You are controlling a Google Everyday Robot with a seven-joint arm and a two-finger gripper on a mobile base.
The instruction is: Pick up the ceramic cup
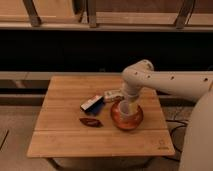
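Observation:
The ceramic cup is a small pale cream cylinder standing inside the wide reddish-orange bowl on the right half of the wooden table. My gripper comes down from the white arm straight onto the cup, at its rim. The arm's wrist is behind the top of the cup.
A dark blue and white packet and a small white packet lie left of the bowl. A dark red-brown flat object lies near the table's middle front. A dark shelf and rails run behind the table.

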